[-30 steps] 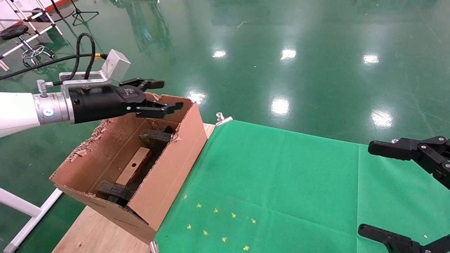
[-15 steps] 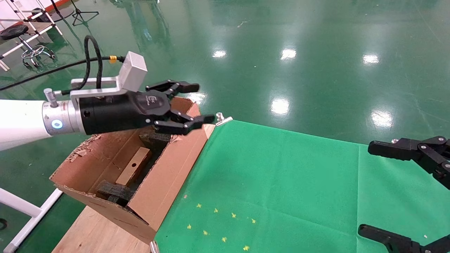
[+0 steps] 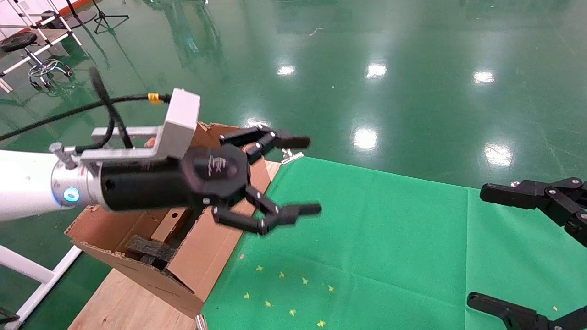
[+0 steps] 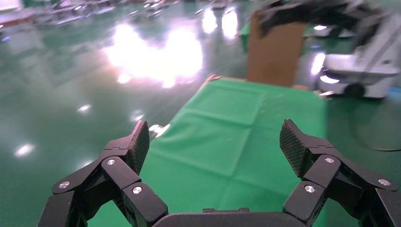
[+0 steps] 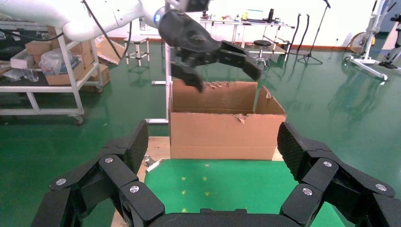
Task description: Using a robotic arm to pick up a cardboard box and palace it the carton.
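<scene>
Swinging off the carton (image 3: 206, 256) toward the green cloth (image 3: 367, 238), left pincer (image 3: 300, 176) spread empty; right pincer (image 3: 486, 247) parked, spread.

Left arm (image 3: 23, 183): white tube, silver wrist, blue light ring, silver camera block, black cable with yellow band. Both grippers black linkage, silver screws, textured pads.
</scene>
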`<action>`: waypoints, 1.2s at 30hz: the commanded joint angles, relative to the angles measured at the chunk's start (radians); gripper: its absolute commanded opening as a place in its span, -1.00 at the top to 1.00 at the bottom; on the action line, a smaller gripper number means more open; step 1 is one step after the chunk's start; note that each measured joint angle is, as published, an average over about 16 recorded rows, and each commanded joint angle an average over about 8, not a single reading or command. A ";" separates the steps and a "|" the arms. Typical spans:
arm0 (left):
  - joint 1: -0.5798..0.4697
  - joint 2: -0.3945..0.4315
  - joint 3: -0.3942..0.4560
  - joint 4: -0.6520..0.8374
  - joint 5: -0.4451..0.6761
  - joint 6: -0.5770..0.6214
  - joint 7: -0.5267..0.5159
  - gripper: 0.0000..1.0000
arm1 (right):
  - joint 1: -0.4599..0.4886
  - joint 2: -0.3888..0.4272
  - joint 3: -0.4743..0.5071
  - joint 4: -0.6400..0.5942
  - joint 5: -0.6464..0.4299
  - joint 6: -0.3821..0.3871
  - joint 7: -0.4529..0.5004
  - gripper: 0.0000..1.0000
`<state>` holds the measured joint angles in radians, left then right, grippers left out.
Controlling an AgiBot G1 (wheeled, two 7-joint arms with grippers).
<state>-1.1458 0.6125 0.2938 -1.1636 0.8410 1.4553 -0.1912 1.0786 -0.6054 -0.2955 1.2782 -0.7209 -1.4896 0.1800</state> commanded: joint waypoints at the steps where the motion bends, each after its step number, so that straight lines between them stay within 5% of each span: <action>1: 0.019 0.000 -0.004 -0.032 -0.030 0.011 0.001 -1.00 | 0.000 0.000 0.000 0.000 0.000 0.000 0.000 -1.00; 13: 0.088 -0.001 -0.017 -0.150 -0.139 0.050 0.004 -1.00 | 0.000 0.000 0.000 0.000 0.000 0.000 0.000 -1.00; 36: 0.073 -0.001 -0.015 -0.122 -0.113 0.041 0.003 -1.00 | 0.000 0.000 0.000 0.000 0.001 0.001 0.000 -1.00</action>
<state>-1.0727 0.6111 0.2789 -1.2862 0.7276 1.4961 -0.1877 1.0784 -0.6051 -0.2959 1.2778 -0.7204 -1.4891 0.1797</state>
